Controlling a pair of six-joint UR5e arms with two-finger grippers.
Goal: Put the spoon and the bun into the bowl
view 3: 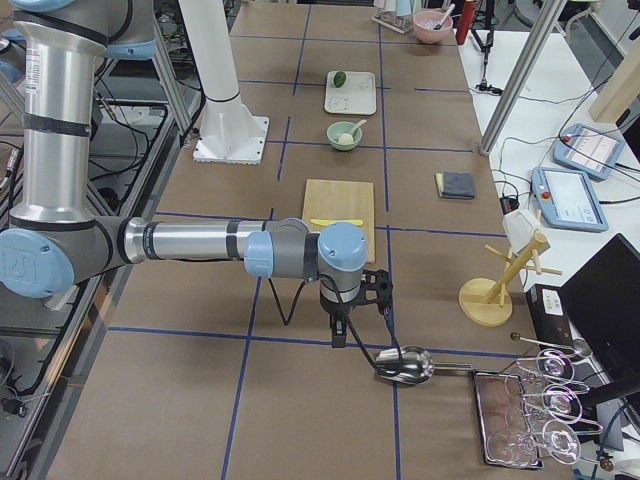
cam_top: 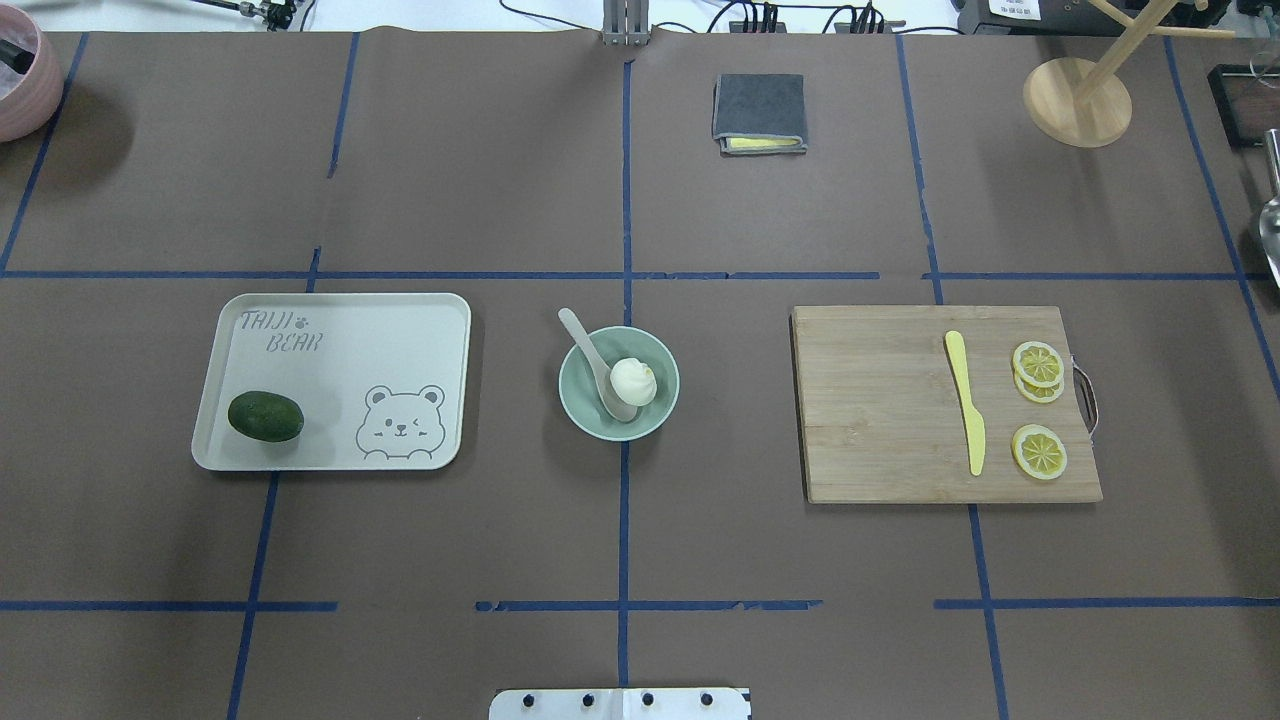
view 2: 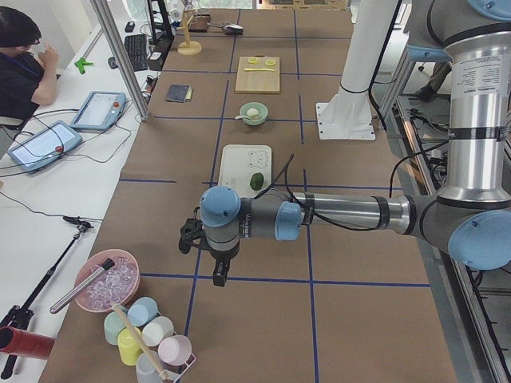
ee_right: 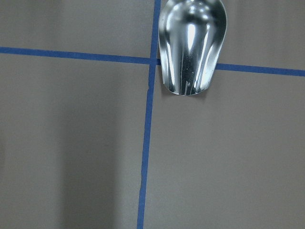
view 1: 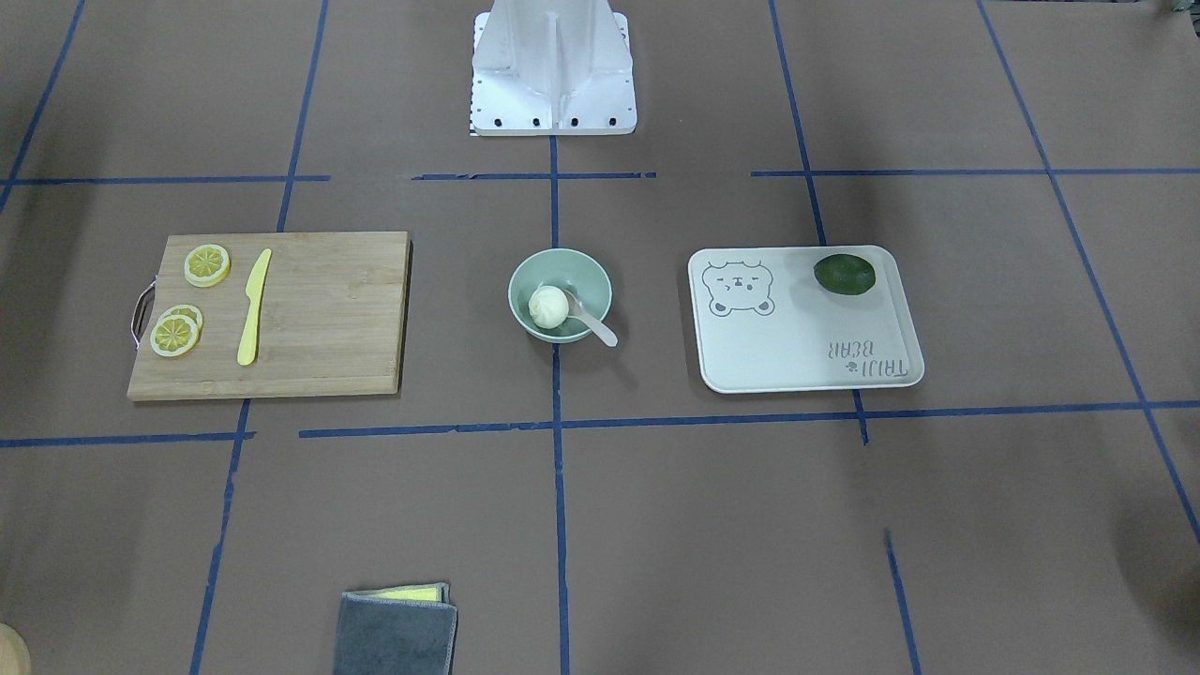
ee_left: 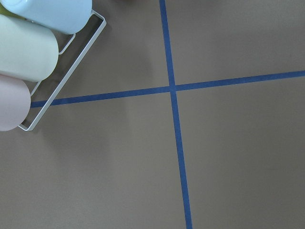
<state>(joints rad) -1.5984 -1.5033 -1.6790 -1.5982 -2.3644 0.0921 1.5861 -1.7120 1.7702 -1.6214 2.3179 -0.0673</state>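
Your left gripper point(view 2: 217, 275) and right gripper point(view 3: 340, 335) hang over the table point(view 2: 263, 335) at its ends; you cannot tell if they are apart or together; farther off, mid-frame, the bun point(cam_top: 633, 381) and spoon point(cam_top: 587, 352) sit in the bowl point(cam_top: 664, 402); the spoon's handle pokes out, so a bump could flip it.

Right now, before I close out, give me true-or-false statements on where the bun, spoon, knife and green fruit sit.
1. The bun sits in the bowl. True.
2. The dark green fruit is on the tray. True.
3. The yellow knife is on the tray. False: it lies on the cutting board, beside the lemon slices.
4. The spoon lies on the cutting board. False: its scoop is in the bowl, handle over the rim.
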